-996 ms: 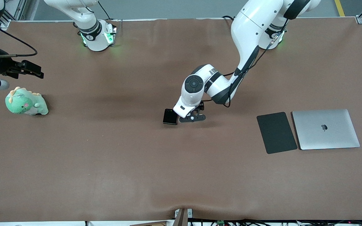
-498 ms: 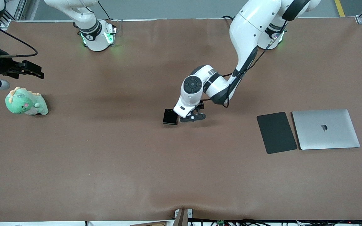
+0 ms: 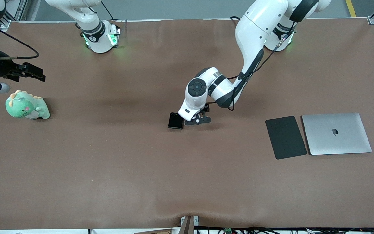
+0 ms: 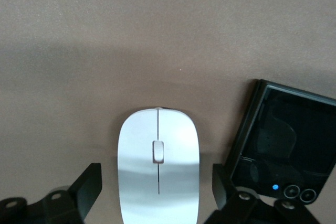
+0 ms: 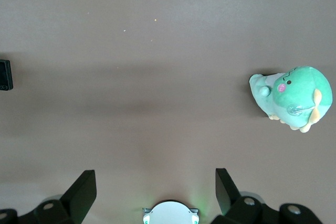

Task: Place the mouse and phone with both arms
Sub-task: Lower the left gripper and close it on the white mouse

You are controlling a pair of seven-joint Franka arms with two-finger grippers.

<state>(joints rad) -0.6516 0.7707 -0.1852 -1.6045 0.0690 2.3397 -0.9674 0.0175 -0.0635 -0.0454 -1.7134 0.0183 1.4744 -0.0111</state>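
The white mouse (image 4: 158,169) lies on the brown table, with the black folded phone (image 4: 286,140) right beside it. My left gripper (image 4: 156,187) is open and low over the mouse, one finger on each side with a small gap to each. In the front view the left wrist hides the mouse. There the left gripper (image 3: 191,119) is beside the phone (image 3: 176,121) at mid-table. My right gripper (image 3: 33,72) is open and empty, waiting in the air at the right arm's end of the table. It shows open in the right wrist view (image 5: 156,187), where the phone (image 5: 4,75) is small at the edge.
A green plush dinosaur (image 3: 27,106) sits on the table under the right gripper, also in the right wrist view (image 5: 294,97). A flat black pad (image 3: 285,137) and a closed silver laptop (image 3: 336,133) lie side by side toward the left arm's end.
The left arm's wrist has shifted slightly toward the phone and settled over the mouse. The right arm, phone and other things have not moved.
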